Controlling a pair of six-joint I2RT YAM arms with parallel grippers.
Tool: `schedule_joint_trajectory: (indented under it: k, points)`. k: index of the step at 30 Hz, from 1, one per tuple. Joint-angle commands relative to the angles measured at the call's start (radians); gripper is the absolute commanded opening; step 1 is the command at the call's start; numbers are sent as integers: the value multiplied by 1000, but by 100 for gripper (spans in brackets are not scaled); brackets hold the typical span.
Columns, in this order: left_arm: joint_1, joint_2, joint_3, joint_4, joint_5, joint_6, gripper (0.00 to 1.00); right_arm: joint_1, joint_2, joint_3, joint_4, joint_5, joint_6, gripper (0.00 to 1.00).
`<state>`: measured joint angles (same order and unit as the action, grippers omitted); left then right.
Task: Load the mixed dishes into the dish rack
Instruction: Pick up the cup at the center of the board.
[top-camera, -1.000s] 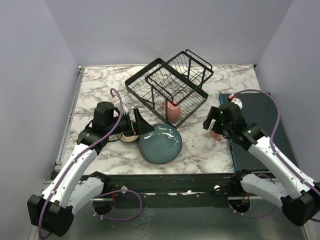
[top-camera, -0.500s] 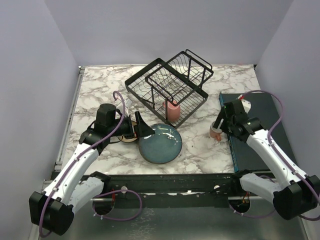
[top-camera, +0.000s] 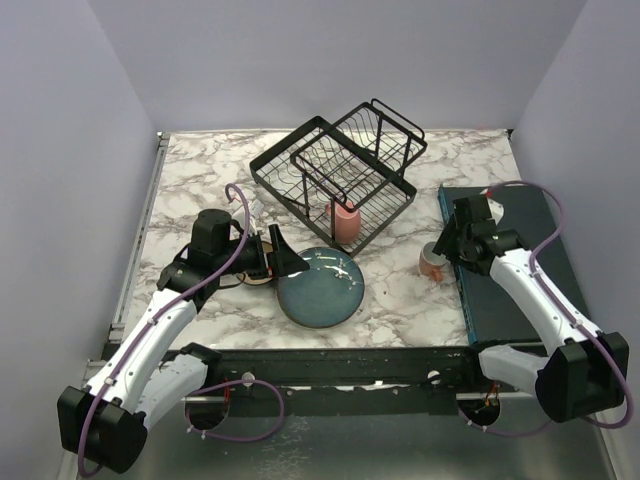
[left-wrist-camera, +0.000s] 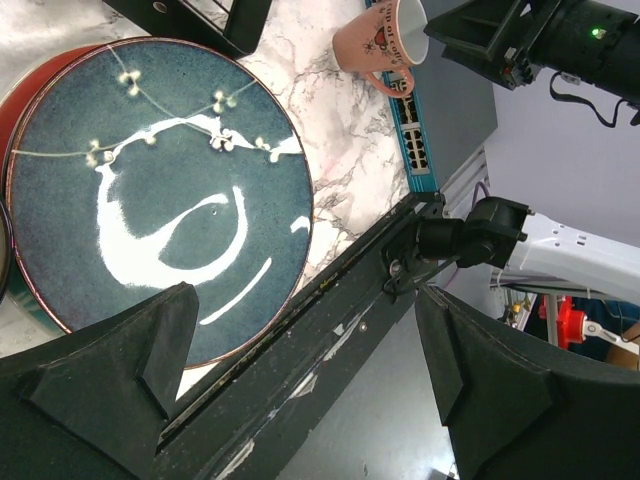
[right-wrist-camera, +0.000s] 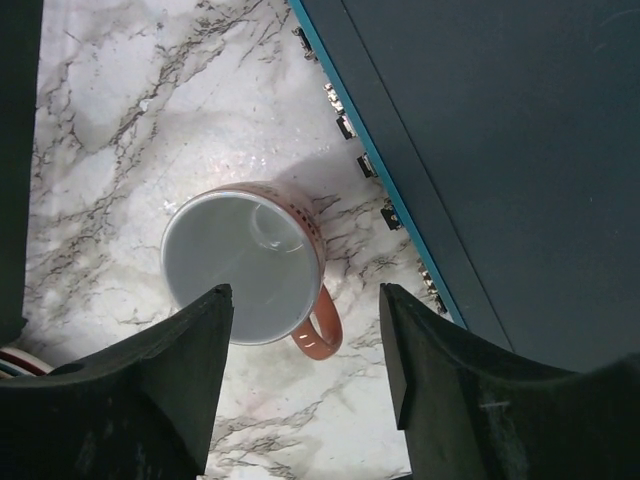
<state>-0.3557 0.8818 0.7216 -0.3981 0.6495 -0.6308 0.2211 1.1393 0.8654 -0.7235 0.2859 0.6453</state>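
here both arms' jaws gape, pink mug just beside teal slab.

Pink mug upright on marble table — just beside teal slab, below parted right pincer.
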Motion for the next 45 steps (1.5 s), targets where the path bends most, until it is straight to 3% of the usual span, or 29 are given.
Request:
schedule_joint_trajectory:
  k: [1,13,17,20,36,40,45]
  points:
    - [-5,-18,-14,16,23,19,98,-9,10,-26,37,-5,4,62]
    - [-6,-22,-14,16,19,22,98,-11,58,-71,101,-45,17,38]
    - [-6,-20,-13,16,16,22,98,-11,59,-72,101,-57,16,13]
    - [-6,-21,-13,16,17,23,98,-12,49,-68,100,-76,10,0]
    - [-14,-16,-14,16,4,23,98,-9,-99,-39,75,-220,-50,1]
    - [-70,-3,-3,2,-38,20,97,-8,-135,-30,75,-274,-64,1]
    - [-220,28,61,-76,-225,29,95,12,-147,0,58,-326,-65,1]
